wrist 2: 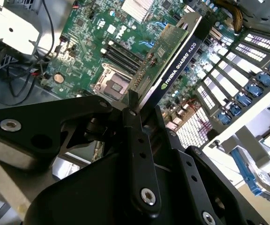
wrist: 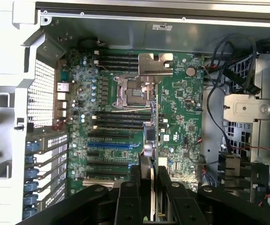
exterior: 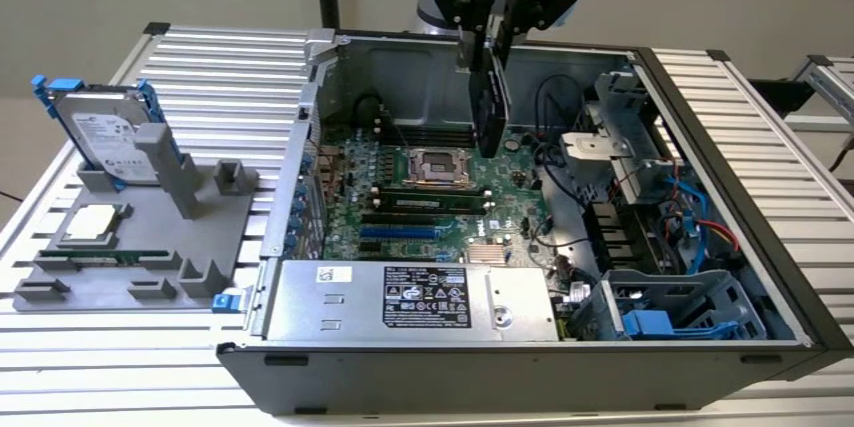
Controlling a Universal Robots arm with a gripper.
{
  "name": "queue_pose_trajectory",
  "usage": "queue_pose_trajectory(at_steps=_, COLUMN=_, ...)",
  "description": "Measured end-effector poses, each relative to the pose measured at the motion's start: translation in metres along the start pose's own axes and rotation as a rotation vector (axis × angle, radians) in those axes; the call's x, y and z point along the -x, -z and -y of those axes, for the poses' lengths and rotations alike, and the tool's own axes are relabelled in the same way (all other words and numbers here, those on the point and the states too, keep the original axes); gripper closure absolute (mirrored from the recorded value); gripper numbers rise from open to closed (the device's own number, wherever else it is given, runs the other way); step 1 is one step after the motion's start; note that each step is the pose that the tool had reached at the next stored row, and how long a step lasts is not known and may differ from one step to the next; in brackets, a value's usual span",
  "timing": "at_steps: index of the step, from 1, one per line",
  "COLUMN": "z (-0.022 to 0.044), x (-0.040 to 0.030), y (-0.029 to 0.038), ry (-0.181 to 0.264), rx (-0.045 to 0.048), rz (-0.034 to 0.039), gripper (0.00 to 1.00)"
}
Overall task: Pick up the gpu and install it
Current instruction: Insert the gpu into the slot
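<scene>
The gripper (exterior: 483,47) has its two black fingers (wrist 2: 134,136) closed narrow on the upper edge of the one gpu (exterior: 497,112); the card hangs upright, edge down, over the motherboard (exterior: 400,209) inside the open computer case (exterior: 721,147), near twelve o'clock in the exterior view. Its lower end lies just at three o'clock of the single CPU socket (exterior: 434,167); whether it touches the board cannot be told. In the second wrist view white lettering runs along the card's black edge. At six o'clock one power supply (exterior: 320,312) bears a white printed label (exterior: 427,299); at nine o'clock one grey holder (exterior: 207,237) carries one labelled hard drive (exterior: 96,132) with blue rails, one processor chip (exterior: 88,222) and one memory stick (exterior: 107,255).
</scene>
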State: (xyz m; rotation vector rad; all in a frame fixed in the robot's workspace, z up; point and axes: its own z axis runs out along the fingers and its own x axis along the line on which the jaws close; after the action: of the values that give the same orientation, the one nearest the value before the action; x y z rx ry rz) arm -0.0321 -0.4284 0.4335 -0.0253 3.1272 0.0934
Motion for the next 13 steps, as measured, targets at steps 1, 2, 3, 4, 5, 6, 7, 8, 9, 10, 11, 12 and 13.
queue_pose_trajectory(at_steps=1, z=0.0, x=0.0, y=0.0, ry=0.0, rx=0.0, rz=0.0, gripper=1.0)
queue_pose_trajectory(at_steps=2, z=0.0, x=0.0, y=0.0, ry=0.0, rx=0.0, rz=0.0, gripper=1.0)
queue_pose_trajectory(at_steps=3, z=0.0, x=0.0, y=0.0, ry=0.001, rx=0.0, rz=0.0, gripper=1.0)
queue_pose_trajectory(at_steps=4, z=0.0, x=0.0, y=0.0, ry=0.003, rx=0.0001, rz=-0.0001, gripper=1.0)
queue_pose_trajectory(at_steps=5, z=0.0, x=0.0, y=0.0, ry=0.006, rx=0.0, rz=-0.0004, gripper=1.0)
queue_pose_trajectory(at_steps=6, z=0.0, x=0.0, y=0.0, ry=0.01, rx=0.0001, rz=-0.0006, gripper=1.0)
queue_pose_trajectory(at_steps=7, z=0.0, x=0.0, y=0.0, ry=0.015, rx=0.0002, rz=-0.0009, gripper=1.0)
queue_pose_trajectory(at_steps=8, z=0.0, x=0.0, y=0.0, ry=0.02, rx=0.0003, rz=-0.0012, gripper=1.0)
queue_pose_trajectory(at_steps=9, z=0.0, x=0.0, y=0.0, ry=0.025, rx=0.0003, rz=-0.0015, gripper=1.0)
queue_pose_trajectory(at_steps=10, z=0.0, x=0.0, y=0.0, ry=0.03, rx=0.0004, rz=-0.0017, gripper=1.0)
queue_pose_trajectory(at_steps=11, z=0.0, x=0.0, y=0.0, ry=0.034, rx=0.0006, rz=-0.002, gripper=1.0)
queue_pose_trajectory(at_steps=12, z=0.0, x=0.0, y=0.0, ry=0.039, rx=0.0006, rz=-0.0023, gripper=1.0)
queue_pose_trajectory(at_steps=13, z=0.0, x=0.0, y=-0.0001, ry=0.043, rx=0.0007, rz=-0.0025, gripper=1.0)
